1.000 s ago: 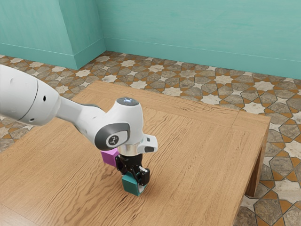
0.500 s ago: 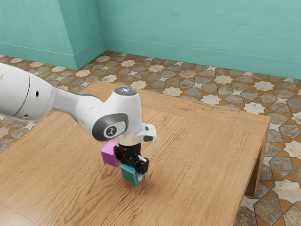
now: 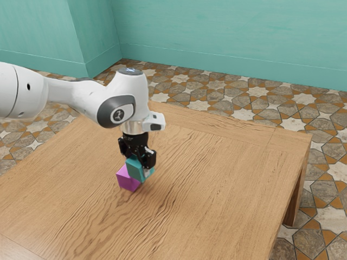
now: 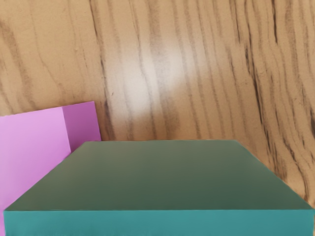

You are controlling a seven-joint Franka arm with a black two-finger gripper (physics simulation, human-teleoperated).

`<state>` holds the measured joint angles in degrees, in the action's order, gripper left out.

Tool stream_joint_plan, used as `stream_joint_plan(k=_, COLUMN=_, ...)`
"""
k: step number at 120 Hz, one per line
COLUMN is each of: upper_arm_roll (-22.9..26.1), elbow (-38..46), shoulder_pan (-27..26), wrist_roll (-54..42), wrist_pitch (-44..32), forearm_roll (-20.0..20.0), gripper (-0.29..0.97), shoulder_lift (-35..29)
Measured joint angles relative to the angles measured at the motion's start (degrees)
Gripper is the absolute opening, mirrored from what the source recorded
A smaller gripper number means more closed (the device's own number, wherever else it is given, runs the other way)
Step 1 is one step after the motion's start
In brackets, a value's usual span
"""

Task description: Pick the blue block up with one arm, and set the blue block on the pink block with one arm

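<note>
pick done | black end effector [image 3: 140,164] clamps teal-blue cube [image 3: 136,169], clear of wooden tabletop [image 3: 227,179] | left: centre over pink cube [image 3: 127,181], lower, release

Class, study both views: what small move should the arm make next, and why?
Probably shift the claw sideways toward the pink block before lowering: the held blue block hangs off-centre, covering only part of the pink top in the wrist view.

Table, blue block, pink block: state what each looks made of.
Table: wood or veneer, faint sheen; flowing grain lines. Blue block: uniform teal, matte, no grain; likely plastic or painted, unsure. Pink block: same flat, plain look.
</note>
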<state>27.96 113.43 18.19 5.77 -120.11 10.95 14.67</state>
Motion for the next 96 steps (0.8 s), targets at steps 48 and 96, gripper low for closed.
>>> stream_joint_plan(k=48, upper_arm_roll=-0.4, elbow=-2.7, shoulder_pan=5.1, wrist_roll=-6.1, wrist_pitch=4.0, forearm_roll=0.1, gripper=0.39, shoulder_lift=1.7)
stream_joint_plan(k=96, upper_arm_roll=-0.6, elbow=-5.0, shoulder_pan=6.2, wrist_roll=-9.6, wrist_pitch=4.6, forearm_roll=0.5, gripper=0.38, shoulder_lift=4.1)
